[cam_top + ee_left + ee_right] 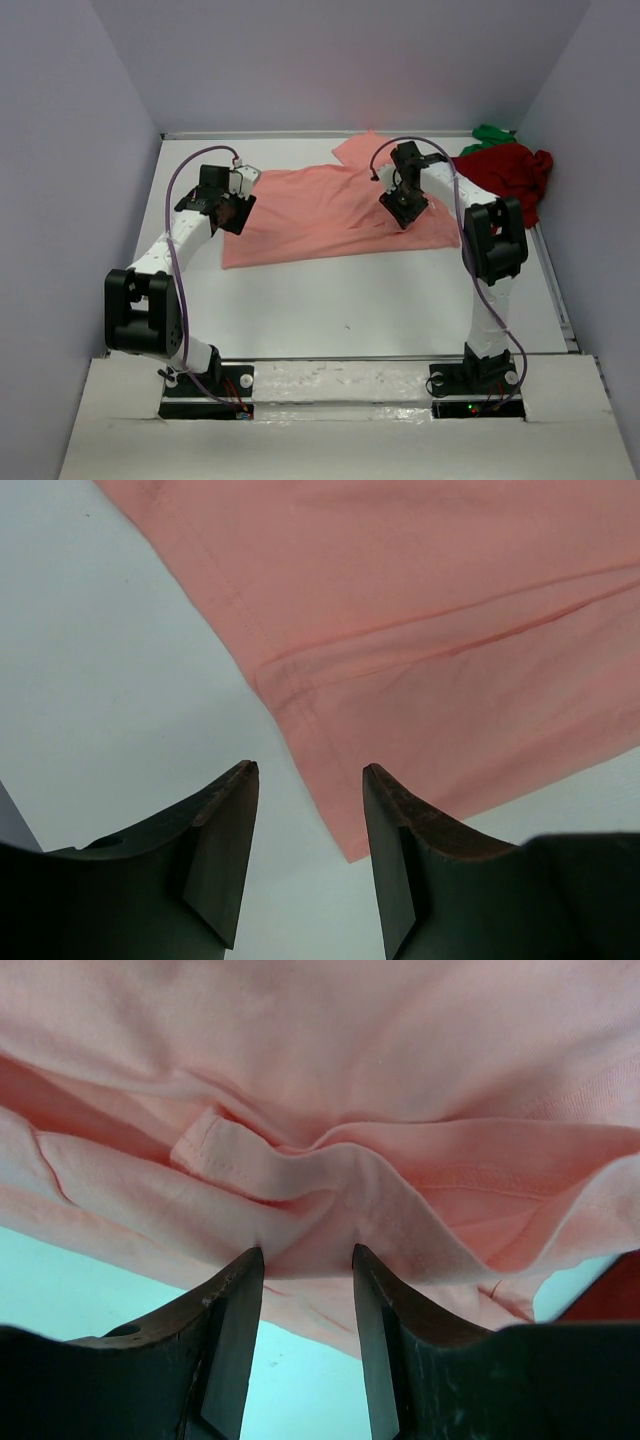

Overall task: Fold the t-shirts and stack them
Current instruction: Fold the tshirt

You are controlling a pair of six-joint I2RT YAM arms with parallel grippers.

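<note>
The salmon-pink t-shirt [320, 215] lies spread across the middle of the table, one sleeve reaching toward the back. My left gripper [232, 208] hovers at its left edge. In the left wrist view this gripper [310, 772] is open, with a hemmed corner of the pink shirt [420, 630] lying under the gap and nothing held. My right gripper [403, 205] is over the shirt's right part. Its jaws [306, 1253] are open, with the fingertips [250, 1260] pressed against bunched pink cloth [330, 1070]. The dark red t-shirt [510, 172] and a green crumple [492, 133] lie at the back right.
Grey walls enclose the table on three sides. A raised rim [555, 290] runs along the right edge. Bare white tabletop [340, 310] stretches between the pink shirt and the arm bases.
</note>
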